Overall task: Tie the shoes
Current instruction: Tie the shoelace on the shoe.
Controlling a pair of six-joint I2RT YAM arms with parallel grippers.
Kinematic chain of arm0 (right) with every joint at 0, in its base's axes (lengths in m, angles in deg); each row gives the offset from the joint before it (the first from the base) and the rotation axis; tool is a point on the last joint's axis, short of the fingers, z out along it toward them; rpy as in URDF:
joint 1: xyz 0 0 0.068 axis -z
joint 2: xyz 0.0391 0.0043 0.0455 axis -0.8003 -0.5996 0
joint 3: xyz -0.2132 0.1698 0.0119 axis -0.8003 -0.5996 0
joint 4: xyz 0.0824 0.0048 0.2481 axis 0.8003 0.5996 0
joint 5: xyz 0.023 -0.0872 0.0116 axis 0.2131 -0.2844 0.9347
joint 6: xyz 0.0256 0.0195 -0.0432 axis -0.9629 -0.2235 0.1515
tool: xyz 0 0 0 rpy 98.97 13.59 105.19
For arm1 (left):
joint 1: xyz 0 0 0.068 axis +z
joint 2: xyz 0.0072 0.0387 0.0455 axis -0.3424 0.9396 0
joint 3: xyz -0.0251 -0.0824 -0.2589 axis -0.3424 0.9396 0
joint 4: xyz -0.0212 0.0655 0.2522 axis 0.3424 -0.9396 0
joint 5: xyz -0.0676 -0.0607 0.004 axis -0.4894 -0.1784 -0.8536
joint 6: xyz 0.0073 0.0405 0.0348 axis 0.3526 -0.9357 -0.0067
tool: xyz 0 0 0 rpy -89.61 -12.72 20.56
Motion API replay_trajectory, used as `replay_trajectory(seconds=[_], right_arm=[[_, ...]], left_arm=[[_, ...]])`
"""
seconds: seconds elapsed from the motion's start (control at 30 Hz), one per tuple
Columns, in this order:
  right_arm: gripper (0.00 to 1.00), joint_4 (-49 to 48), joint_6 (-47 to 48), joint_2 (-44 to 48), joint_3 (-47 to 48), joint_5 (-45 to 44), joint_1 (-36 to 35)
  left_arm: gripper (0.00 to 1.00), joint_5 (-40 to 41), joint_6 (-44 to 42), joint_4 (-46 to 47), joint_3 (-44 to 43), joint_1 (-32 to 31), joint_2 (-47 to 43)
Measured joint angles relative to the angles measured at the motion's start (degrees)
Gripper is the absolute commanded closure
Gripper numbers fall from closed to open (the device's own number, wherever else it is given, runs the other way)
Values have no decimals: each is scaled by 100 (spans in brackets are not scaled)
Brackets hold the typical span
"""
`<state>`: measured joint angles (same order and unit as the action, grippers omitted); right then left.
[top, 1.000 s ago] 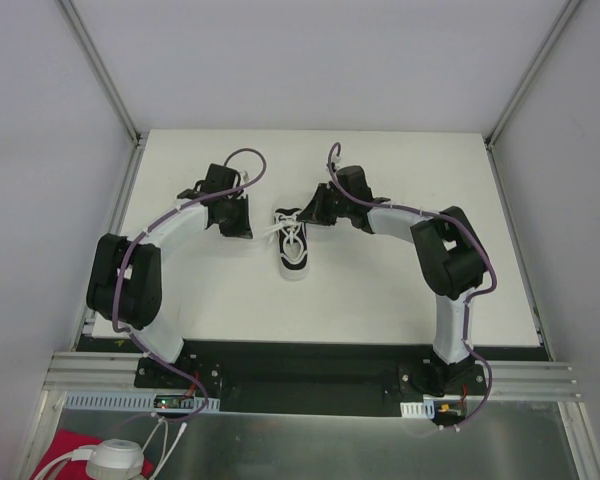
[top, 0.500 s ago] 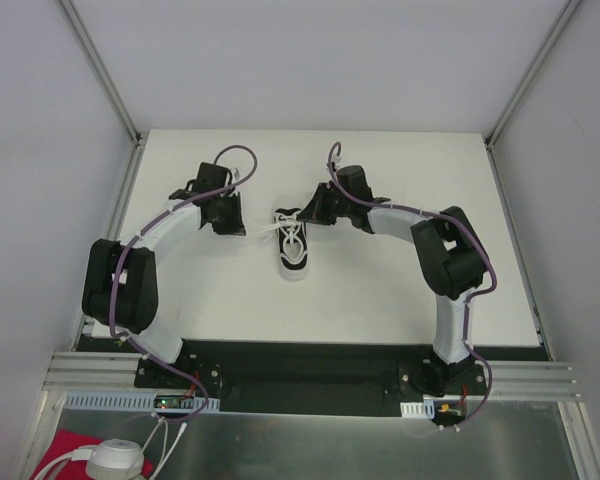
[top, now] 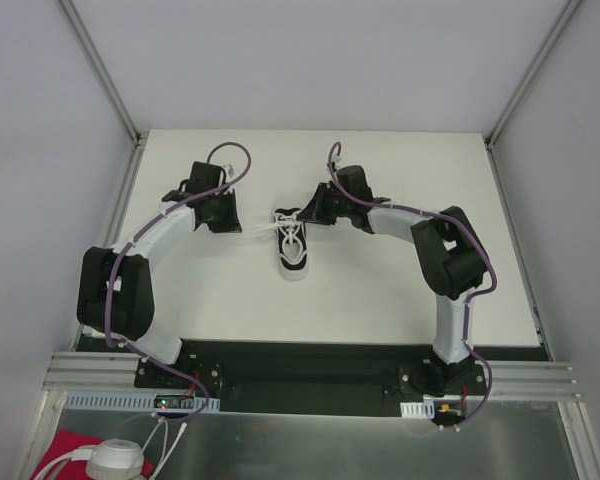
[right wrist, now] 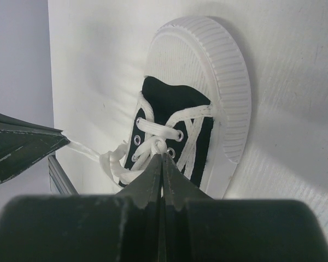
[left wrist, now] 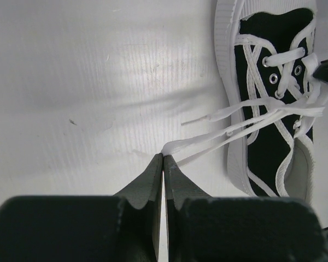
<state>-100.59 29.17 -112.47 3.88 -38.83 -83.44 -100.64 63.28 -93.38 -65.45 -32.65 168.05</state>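
Top view, sneaker: black sneaker (top: 293,252) with a white sole lies on the white table (top: 400,290) between the two arms, toe away from their bases.
Top view, left gripper: left gripper (top: 242,228) sits just left of the shoe, with a white lace (top: 267,231) strung from it to the shoe.
Top view, right gripper: right gripper (top: 303,218) is at the far, laced end of the sneaker.
Left wrist view, left gripper: fingertips of the left gripper (left wrist: 163,159) are pressed together, clamped on a lace (left wrist: 224,132) that runs almost straight to the sneaker (left wrist: 265,147).
Left wrist view, loose end: another lace end lies on the table (left wrist: 87,82) just beside the sole.
Right wrist view, right gripper: the right gripper (right wrist: 163,158) is pinched together on the laces (right wrist: 153,146) where they cross above the eyelets.
Right wrist view, sneaker: the sneaker's (right wrist: 172,109) ribbed white toe points away from the camera.
Right wrist view, left gripper: the left gripper's dark tip (right wrist: 65,141) is at the left, with a lace leading to it.
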Motion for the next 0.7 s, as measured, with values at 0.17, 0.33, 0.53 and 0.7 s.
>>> replay_trajectory(seconds=[0.17,0.33,0.53,0.7], right_arm=[[99,-4,-2,0,0,2,0],[99,-39,-22,0,0,2,0],[99,-48,-42,0,-2,0,0],[99,-90,-81,116,-127,-15,20]], left_arm=[[100,7,0,-9,76,66,-111],[100,11,0,-15,92,87,-264],[100,2,-2,-24,98,111,-356],[100,-59,-2,-50,98,111,-354]])
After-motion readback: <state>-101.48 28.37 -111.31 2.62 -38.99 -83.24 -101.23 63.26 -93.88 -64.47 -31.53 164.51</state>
